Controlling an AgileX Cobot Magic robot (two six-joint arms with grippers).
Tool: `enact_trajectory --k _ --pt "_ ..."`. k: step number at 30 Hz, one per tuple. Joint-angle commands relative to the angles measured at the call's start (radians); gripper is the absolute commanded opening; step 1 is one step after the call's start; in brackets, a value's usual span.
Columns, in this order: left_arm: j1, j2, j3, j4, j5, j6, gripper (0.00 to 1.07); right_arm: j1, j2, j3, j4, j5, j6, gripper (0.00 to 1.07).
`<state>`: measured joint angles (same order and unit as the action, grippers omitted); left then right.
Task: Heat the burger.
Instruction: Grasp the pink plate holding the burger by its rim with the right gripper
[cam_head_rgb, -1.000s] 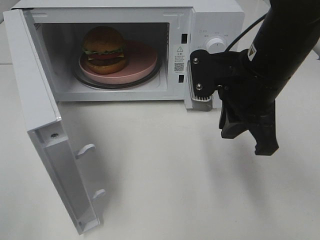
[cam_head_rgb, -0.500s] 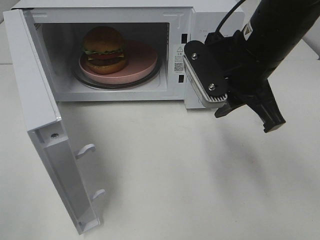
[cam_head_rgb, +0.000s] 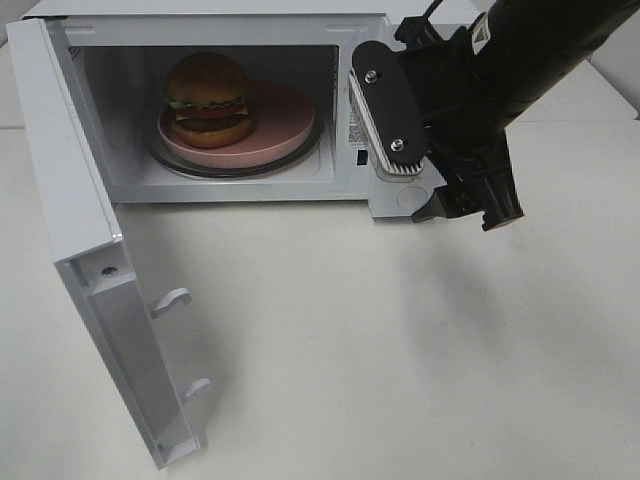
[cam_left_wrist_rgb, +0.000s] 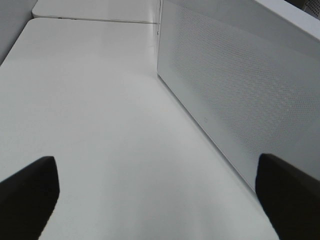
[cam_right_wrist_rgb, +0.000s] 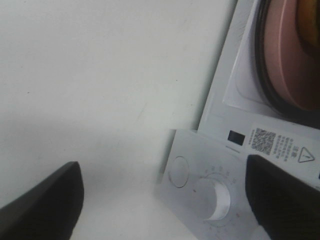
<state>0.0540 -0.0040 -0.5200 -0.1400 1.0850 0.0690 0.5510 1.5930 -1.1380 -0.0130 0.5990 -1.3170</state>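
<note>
White counter carries the microwave, its door wide open. The burger sits on the pink plate inside.

Risk: the right tool, jaws spread and empty at the dial, may set the timer with the door unclosed.

The left tool is open and idle.

Versus earlier, the right tool has moved in toward the microwave.

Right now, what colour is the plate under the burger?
The plate is pink; high camera shows best.
</note>
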Motion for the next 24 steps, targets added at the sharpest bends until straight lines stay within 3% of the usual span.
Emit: enact_trajectory --k 1,15,24 --pt "0.002 -0.017 0.001 -0.005 -0.011 -0.005 1.00 0.034 0.013 -0.007 -0.001 -0.077 0.018 0.87" --pt "0.002 -0.017 0.001 -0.005 -0.011 -0.005 1.00 0.062 0.105 -0.017 -0.005 -0.241 0.043 0.86" --pt "0.002 -0.017 0.001 -0.005 -0.011 -0.005 1.00 0.062 0.229 -0.129 -0.004 -0.264 0.058 0.85"
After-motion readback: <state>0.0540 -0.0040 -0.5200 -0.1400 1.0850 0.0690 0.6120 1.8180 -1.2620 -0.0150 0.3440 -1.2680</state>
